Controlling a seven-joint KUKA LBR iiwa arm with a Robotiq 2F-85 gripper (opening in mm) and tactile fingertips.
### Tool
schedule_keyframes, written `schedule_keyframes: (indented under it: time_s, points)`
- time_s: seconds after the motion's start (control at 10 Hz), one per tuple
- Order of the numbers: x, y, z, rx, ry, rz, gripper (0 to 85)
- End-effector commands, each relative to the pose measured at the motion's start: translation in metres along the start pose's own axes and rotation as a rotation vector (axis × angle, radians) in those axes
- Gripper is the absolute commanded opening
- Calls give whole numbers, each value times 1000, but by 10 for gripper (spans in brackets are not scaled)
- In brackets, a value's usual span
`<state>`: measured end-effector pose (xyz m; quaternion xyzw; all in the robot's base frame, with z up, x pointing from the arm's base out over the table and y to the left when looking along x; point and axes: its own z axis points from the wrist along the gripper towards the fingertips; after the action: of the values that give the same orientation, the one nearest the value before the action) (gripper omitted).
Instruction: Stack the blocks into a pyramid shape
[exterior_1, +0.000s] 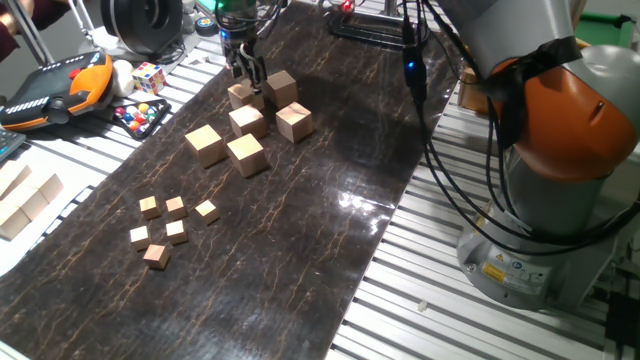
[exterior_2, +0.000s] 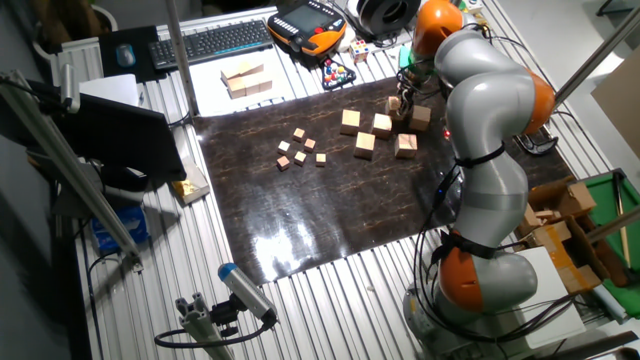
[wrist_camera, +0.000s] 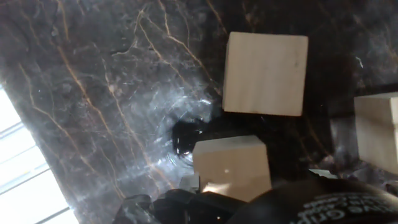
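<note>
The pincer (exterior_1: 246, 68) hangs low over the far end of the dark marbled mat (exterior_1: 300, 250) on the table (exterior_1: 480, 320), its two fingers pointing down at one of the blocks (exterior_1: 243, 96); that block sits right at the fingertips, and in the hand view it fills the space just ahead of the pincer's dark body. The fingers are open and not pressed against its sides. Just beside the pincer, on the side toward the arm's base, a second block (exterior_1: 281, 87) rests on the mat. A little farther out come a third block (exterior_1: 247, 121) and a fourth (exterior_1: 294, 122), both flat on the mat and apart from each other. Beyond those, farther still from the pincer, lie the fifth block (exterior_1: 204, 145) and the sixth (exterior_1: 246, 154), side by side with a gap between them. All six sit singly on the mat, none on top of another. Well away from the pincer, past the blocks, a loose cluster of small wooden cubes (exterior_1: 165, 228) is scattered on the mat. Off the mat, to the pincer's other side, a multicoloured puzzle cube (exterior_1: 149, 77) stands on the table near an orange-and-black handheld controller (exterior_1: 60, 88).
</note>
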<state>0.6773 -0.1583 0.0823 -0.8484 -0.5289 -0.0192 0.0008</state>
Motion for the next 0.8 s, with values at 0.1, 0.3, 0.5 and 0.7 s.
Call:
schedule_keyframes:
  time_s: [0.1, 0.3, 0.5, 0.7]
  points:
    - [2, 3, 3, 7, 0, -11, 850]
    - [4, 7, 8, 22, -2, -23, 850]
    - [4, 9, 11, 30, 1, -23, 850]
    - [3, 8, 16, 33, 8, -23, 847]
